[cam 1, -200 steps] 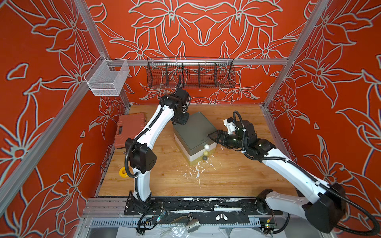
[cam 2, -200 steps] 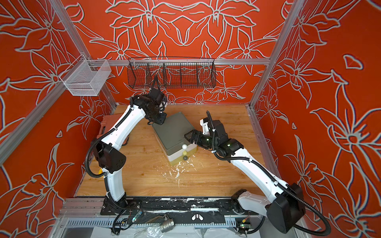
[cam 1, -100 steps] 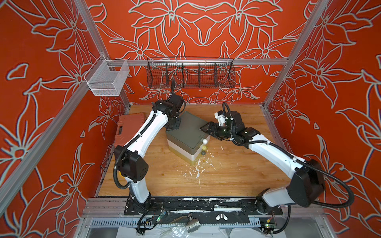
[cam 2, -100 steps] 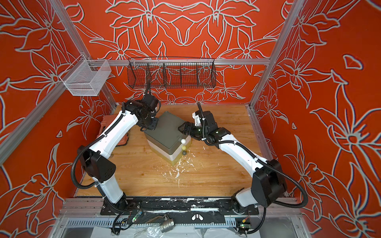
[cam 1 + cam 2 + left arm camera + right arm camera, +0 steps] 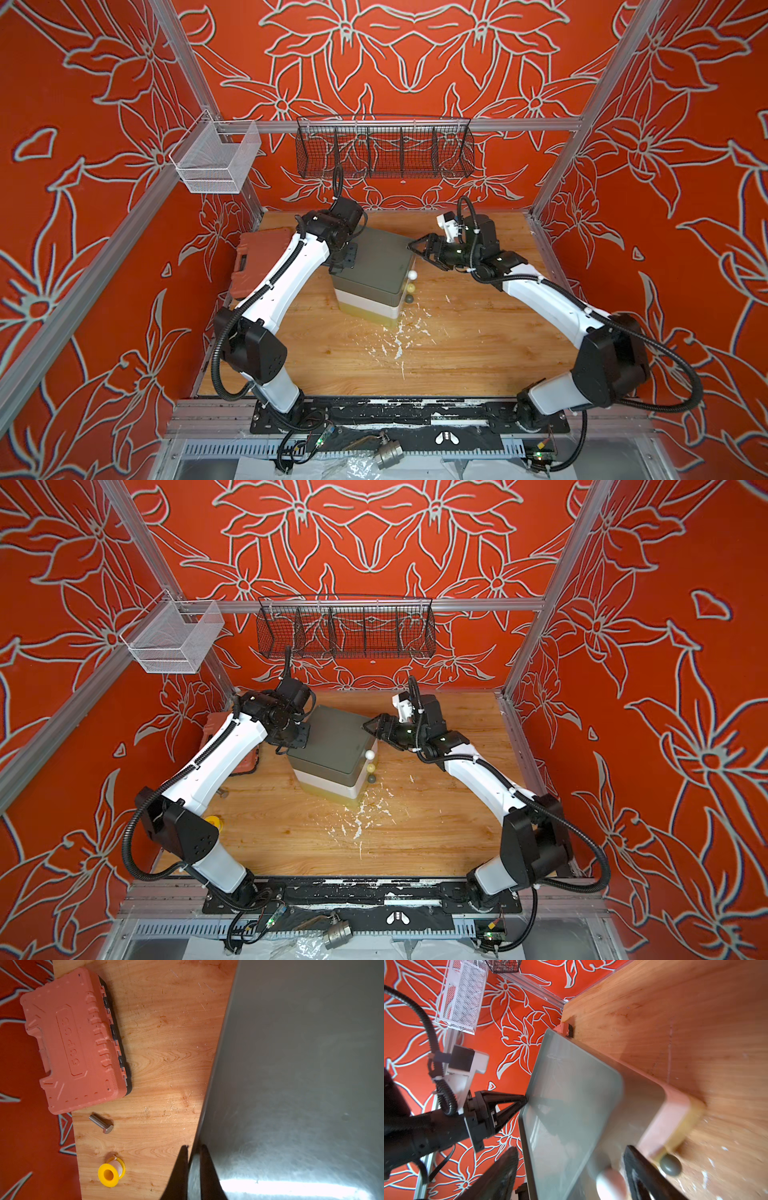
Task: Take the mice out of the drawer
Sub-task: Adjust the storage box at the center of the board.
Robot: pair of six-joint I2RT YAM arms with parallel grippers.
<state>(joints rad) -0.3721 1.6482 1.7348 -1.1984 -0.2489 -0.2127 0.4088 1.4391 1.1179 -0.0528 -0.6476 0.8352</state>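
Note:
The drawer unit (image 5: 374, 266) (image 5: 332, 742) stands mid-table with a grey top, a white middle and a yellowish base. All its drawers are closed, so the mice are hidden. White (image 5: 412, 274), cream (image 5: 410, 287) and dark (image 5: 409, 299) knobs line its front. My left gripper (image 5: 344, 262) (image 5: 193, 1147) is shut, with its tips at the left edge of the grey top (image 5: 301, 1064). My right gripper (image 5: 415, 251) (image 5: 571, 1153) is open at the top's back right corner. The white knob (image 5: 610, 1182) lies between its fingers, untouched.
An orange tool case (image 5: 259, 262) (image 5: 76, 1043) lies at the left wall. A steel bolt (image 5: 101, 1123) and a yellow spool (image 5: 110, 1174) lie near it. White flecks (image 5: 399, 336) litter the wood in front of the unit. A black wire basket (image 5: 384, 149) and a white mesh basket (image 5: 216, 160) hang above.
My left gripper has closed fully and come down from the unit's back corner to its left edge. The right gripper moved left and back with the top's corner. The unit slid slightly left.

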